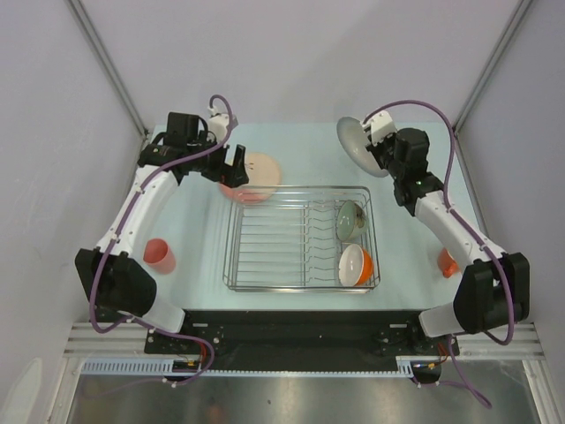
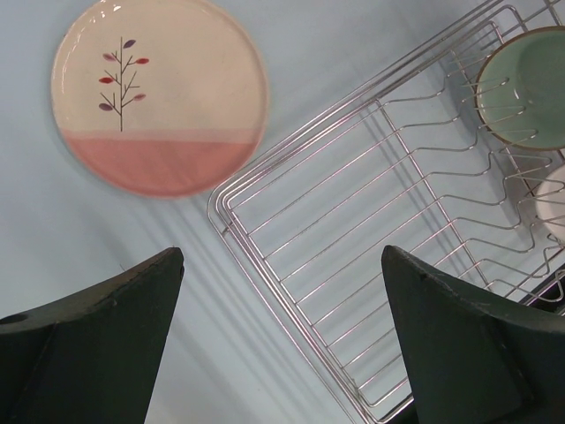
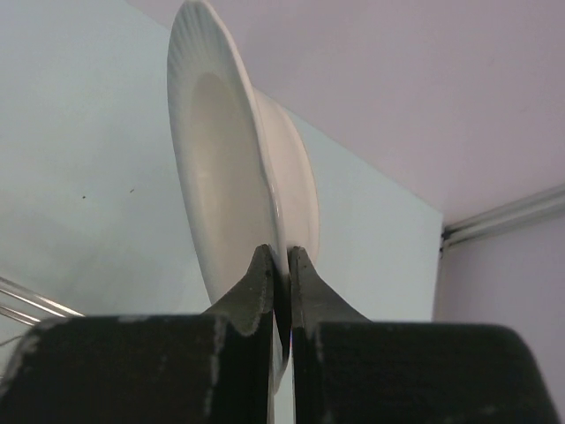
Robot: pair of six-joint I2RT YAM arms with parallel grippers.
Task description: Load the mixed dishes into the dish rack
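Note:
The chrome dish rack (image 1: pixel 300 288) sits mid-table. A small green bowl (image 1: pixel 351 219) and an orange-outside white bowl (image 1: pixel 355 265) stand in its right end. The cream plate with pink segment (image 1: pixel 260 172) lies flat just beyond the rack's far left corner. My left gripper (image 1: pixel 237 170) hovers over that corner, open and empty (image 2: pixel 282 265); plate (image 2: pixel 159 93) and rack rim (image 2: pixel 221 212) lie below it. My right gripper (image 3: pixel 278 254) is shut on the rim of the white shallow bowl (image 3: pixel 221 177), held on edge above the table at far right (image 1: pixel 353 141).
A salmon-pink tumbler (image 1: pixel 159 256) stands left of the rack beside the left arm. An orange mug (image 1: pixel 448 262) sits right of the rack, partly hidden by the right arm. Grey walls close in the table on three sides.

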